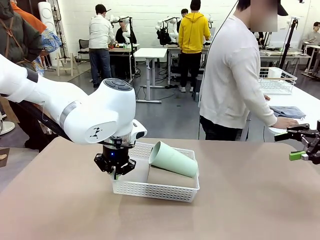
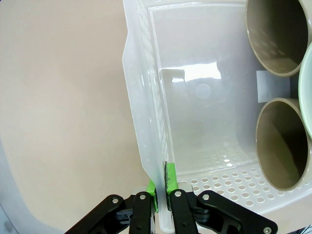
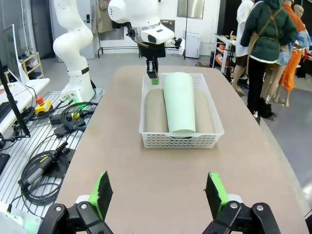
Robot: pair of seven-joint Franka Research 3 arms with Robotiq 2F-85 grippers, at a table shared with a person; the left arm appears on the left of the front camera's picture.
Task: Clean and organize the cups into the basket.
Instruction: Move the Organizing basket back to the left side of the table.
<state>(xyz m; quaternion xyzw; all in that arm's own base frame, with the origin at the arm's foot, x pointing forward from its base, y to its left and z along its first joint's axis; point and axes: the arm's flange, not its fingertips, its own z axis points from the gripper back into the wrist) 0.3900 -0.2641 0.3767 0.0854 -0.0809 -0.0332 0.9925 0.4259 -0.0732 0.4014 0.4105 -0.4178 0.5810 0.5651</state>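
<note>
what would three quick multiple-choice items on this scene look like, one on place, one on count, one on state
1. Where does the mint green cup lie?
A. on top of the two tan cups in the basket
B. on the bare table beside the basket
C. in the person's hand

2. How many cups are in the white basket?
A. one
B. two
C. three

3. What is the left claw doing?
A. hanging open above the table
B. shut on the basket's wall
C. holding a tan cup

Answers:
1 A, the right wrist view shows it resting along the tan cups.
2 C, two tan and one green show there.
3 B, the left wrist view shows its green pads pinching the wall, while the right claw stands open over the table.
</note>
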